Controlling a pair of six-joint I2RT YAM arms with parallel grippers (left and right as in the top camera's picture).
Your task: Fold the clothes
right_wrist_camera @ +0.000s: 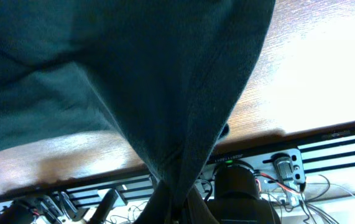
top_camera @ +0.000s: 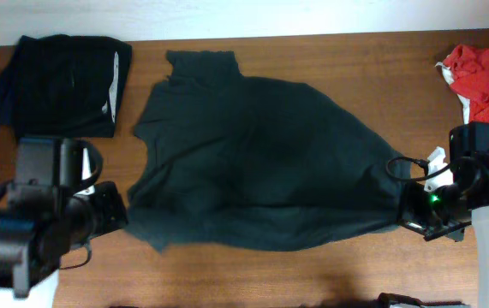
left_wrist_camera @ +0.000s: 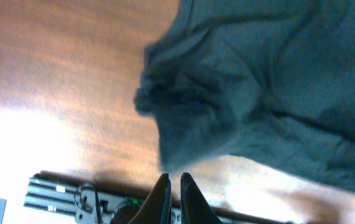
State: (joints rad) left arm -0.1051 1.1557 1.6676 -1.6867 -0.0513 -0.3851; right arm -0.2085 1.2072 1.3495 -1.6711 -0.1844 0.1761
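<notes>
A dark green shirt [top_camera: 253, 162] lies spread across the middle of the wooden table [top_camera: 313, 274], collar toward the left. My right gripper [top_camera: 405, 210] is shut on the shirt's right corner; in the right wrist view the cloth [right_wrist_camera: 165, 74] hangs down into the closed fingers [right_wrist_camera: 178, 200]. My left gripper [top_camera: 117, 210] is at the shirt's front left corner. In the left wrist view its fingers [left_wrist_camera: 174, 186] are shut with nothing between them, and the bunched corner of the shirt [left_wrist_camera: 189, 118] lies just beyond the tips.
A folded black garment [top_camera: 60, 81] lies at the back left. A pile of red and white clothes [top_camera: 484, 81] sits at the back right edge. The table's front edge runs in front of both grippers.
</notes>
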